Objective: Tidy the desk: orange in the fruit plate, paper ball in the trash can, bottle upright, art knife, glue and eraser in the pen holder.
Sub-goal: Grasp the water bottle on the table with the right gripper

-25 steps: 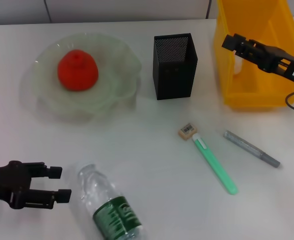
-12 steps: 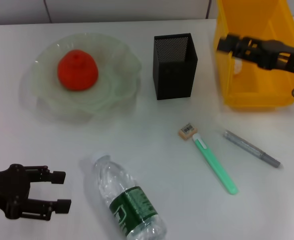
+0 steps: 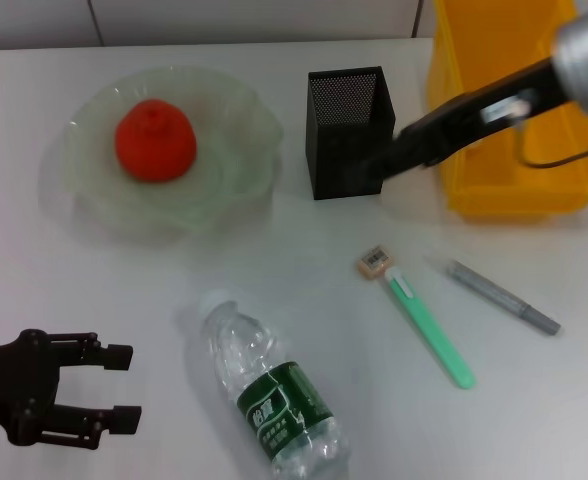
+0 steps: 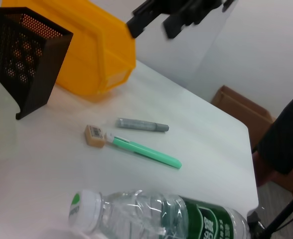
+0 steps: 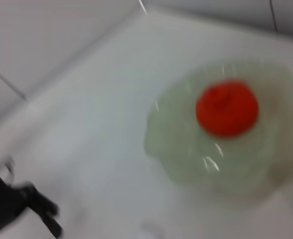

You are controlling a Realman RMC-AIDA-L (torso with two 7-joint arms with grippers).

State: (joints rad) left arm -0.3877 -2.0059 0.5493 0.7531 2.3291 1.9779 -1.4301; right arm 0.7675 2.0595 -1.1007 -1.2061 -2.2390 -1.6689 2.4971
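The orange (image 3: 154, 140) lies in the pale green fruit plate (image 3: 236, 190) at the back left; both show in the right wrist view, orange (image 5: 227, 108) and plate (image 5: 186, 164). The bottle (image 3: 274, 395) lies on its side at the front, cap toward the plate. My left gripper (image 3: 119, 385) is open and empty, left of the bottle and apart from it. The eraser (image 3: 375, 263), green art knife (image 3: 429, 328) and grey glue stick (image 3: 502, 297) lie on the table right of centre. The pen holder (image 3: 349, 130) stands upright. My right gripper (image 3: 392, 160) is blurred beside the pen holder. The paper ball is out of view.
The yellow trash can (image 3: 514, 120) stands at the back right, behind my right arm. The left wrist view shows the bottle (image 4: 151, 219), eraser (image 4: 94, 135), art knife (image 4: 146, 152), glue stick (image 4: 141, 125), pen holder (image 4: 24, 59) and trash can (image 4: 86, 50).
My right arm has swung from over the trash can leftward and down to beside the pen holder. The bottle has rolled to the right, away from my left gripper, which drew back slightly.
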